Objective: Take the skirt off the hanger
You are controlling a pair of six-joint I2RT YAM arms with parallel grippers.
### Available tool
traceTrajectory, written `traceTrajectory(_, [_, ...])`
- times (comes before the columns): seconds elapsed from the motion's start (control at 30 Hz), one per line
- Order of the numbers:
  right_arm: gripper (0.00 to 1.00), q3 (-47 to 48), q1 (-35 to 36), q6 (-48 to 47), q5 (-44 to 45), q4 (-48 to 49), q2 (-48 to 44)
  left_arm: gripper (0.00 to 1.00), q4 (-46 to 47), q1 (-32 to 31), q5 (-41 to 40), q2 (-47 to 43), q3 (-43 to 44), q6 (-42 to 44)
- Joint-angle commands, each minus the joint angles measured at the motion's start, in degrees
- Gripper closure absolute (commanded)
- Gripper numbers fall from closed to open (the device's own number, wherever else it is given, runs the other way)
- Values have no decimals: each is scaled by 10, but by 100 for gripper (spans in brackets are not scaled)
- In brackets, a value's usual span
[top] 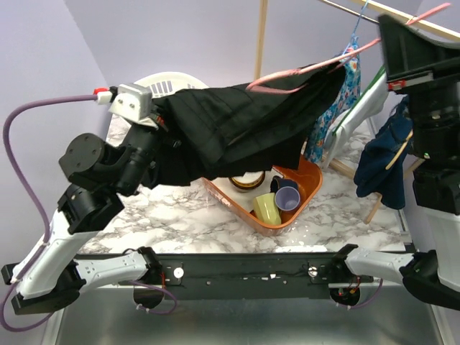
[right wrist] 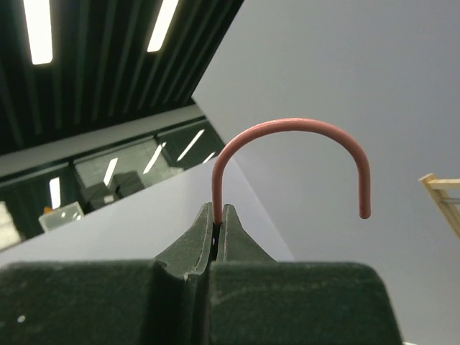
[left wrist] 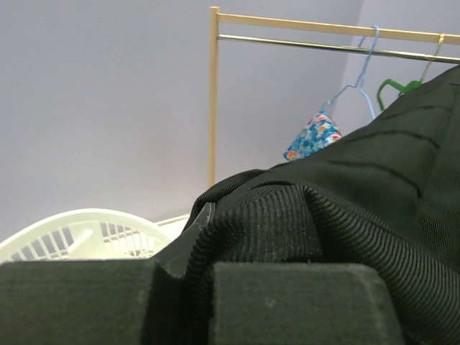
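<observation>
Left fingers (left wrist: 79, 305) clench black skirt (top: 237, 129); right fingers (right wrist: 287, 302) pinch pink hanger (right wrist: 287, 136) — orange tray (top: 310, 188) of cups (top: 266, 208) below.

Skirt (top: 237, 122) spanning above the desk (top: 180, 215), left end effector (left wrist: 185, 272) at its left end, hanger (right wrist: 287, 123) at its right, hook in right end effector (right wrist: 219, 224), tray (top: 310, 188) of cups (top: 277, 201) beneath, basket (top: 167, 80) behind.

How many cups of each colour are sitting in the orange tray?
green cup: 1
dark blue cup: 1
Total: 2 cups in the orange tray
</observation>
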Motion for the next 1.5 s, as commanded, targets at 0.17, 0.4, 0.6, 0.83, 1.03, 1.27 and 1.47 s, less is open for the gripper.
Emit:
traceTrajectory(0.17, [99,48,-4,61,-272,20,47,100,154,4,-88,48,-19,83])
traceTrajectory(0.4, [99,76,-4,97,-355,15,58,100,191,5,-200,152,93,96])
traceTrajectory(0.6, [99,26,-4,81,-368,1,19,100,275,19,-248,231,190,206])
traceTrajectory(0.83, [99,-50,-4,25,-338,-24,-29,100,222,119,-278,364,344,188])
traceTrajectory(1.03, [99,-46,-4,-3,-352,-86,-30,100,130,229,-242,470,450,97])
traceTrajectory(1.27, [99,-62,-4,-18,-352,-87,-32,100,129,331,-218,564,472,46])
traceTrajectory(1.47, [99,-62,-4,-16,-360,-85,-14,100,129,403,-141,608,486,-8])
